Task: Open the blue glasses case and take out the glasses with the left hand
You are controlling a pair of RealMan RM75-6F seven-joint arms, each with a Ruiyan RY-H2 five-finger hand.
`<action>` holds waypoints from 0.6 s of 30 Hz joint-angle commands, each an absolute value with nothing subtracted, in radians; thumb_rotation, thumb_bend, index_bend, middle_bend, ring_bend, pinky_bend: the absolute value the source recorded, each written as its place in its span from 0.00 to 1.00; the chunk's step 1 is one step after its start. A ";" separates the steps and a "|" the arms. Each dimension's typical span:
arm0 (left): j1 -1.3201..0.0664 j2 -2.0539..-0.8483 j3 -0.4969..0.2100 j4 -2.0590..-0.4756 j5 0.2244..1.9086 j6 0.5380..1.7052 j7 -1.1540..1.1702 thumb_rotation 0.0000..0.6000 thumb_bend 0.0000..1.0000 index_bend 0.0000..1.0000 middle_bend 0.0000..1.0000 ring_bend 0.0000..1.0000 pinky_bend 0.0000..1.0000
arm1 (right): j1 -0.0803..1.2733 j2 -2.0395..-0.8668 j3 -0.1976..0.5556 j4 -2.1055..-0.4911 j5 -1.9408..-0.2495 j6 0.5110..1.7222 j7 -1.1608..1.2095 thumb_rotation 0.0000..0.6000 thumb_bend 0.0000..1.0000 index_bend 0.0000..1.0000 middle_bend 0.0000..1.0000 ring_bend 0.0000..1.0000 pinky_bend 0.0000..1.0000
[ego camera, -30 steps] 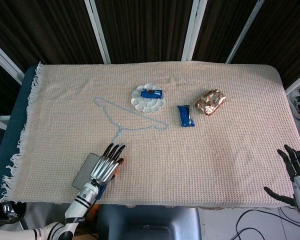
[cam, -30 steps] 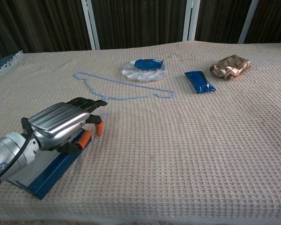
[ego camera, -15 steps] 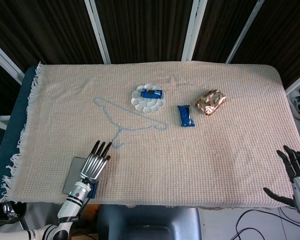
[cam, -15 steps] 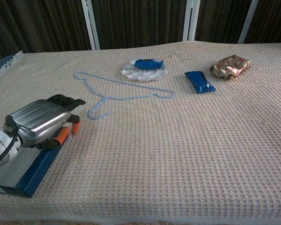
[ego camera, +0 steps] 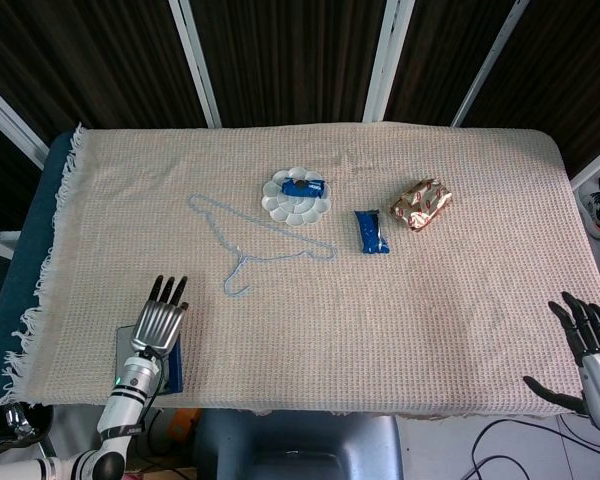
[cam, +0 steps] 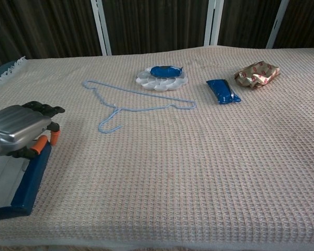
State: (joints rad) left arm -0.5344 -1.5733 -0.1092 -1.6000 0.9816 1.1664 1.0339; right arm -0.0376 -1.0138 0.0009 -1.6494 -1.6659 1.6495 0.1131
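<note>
The left hand point(cam: 22, 129) gripped the open blue glasses case point(cam: 26, 180) by its edge, dragging it left over the table. The right hand point(ego camera: 592, 352) lay open-fingered.

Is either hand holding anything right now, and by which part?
The left hand holds the blue glasses case by its edge. The right hand holds nothing.
</note>
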 commanded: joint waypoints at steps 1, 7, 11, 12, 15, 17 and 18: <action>-0.541 -1.549 -0.110 -1.629 0.934 1.181 1.065 1.00 0.74 0.45 0.00 0.00 0.00 | -0.038 -1.014 0.001 -1.649 -1.666 1.651 0.114 1.00 0.13 0.00 0.00 0.00 0.00; -0.549 -1.511 -0.101 -1.669 0.869 1.201 1.097 1.00 0.77 0.47 0.00 0.00 0.00 | -0.041 -1.013 0.002 -1.647 -1.668 1.657 0.120 1.00 0.13 0.00 0.00 0.00 0.00; -0.553 -1.494 -0.092 -1.683 0.836 1.217 1.111 1.00 0.77 0.48 0.00 0.00 0.00 | -0.040 -1.014 0.000 -1.647 -1.672 1.655 0.118 1.00 0.13 0.00 0.00 0.00 0.00; -0.554 -1.490 -0.091 -1.687 0.822 1.220 1.116 1.00 0.78 0.48 0.00 0.00 0.00 | -0.040 -1.014 0.000 -1.647 -1.673 1.655 0.117 1.00 0.13 0.00 0.00 0.00 0.00; -0.557 -1.473 -0.088 -1.705 0.765 1.229 1.134 1.00 0.79 0.48 0.00 0.00 0.00 | -0.041 -1.014 -0.001 -1.646 -1.674 1.657 0.118 1.00 0.13 0.00 0.00 0.00 0.00; -0.559 -1.459 -0.083 -1.722 0.722 1.229 1.144 1.00 0.79 0.48 0.00 0.00 0.00 | -0.042 -1.014 0.000 -1.646 -1.674 1.659 0.119 1.00 0.13 0.00 0.00 0.00 0.00; -0.560 -1.451 -0.082 -1.730 0.703 1.227 1.145 1.00 0.79 0.48 0.00 0.00 0.00 | -0.042 -1.015 0.000 -1.645 -1.674 1.659 0.118 1.00 0.13 0.00 0.00 0.00 0.00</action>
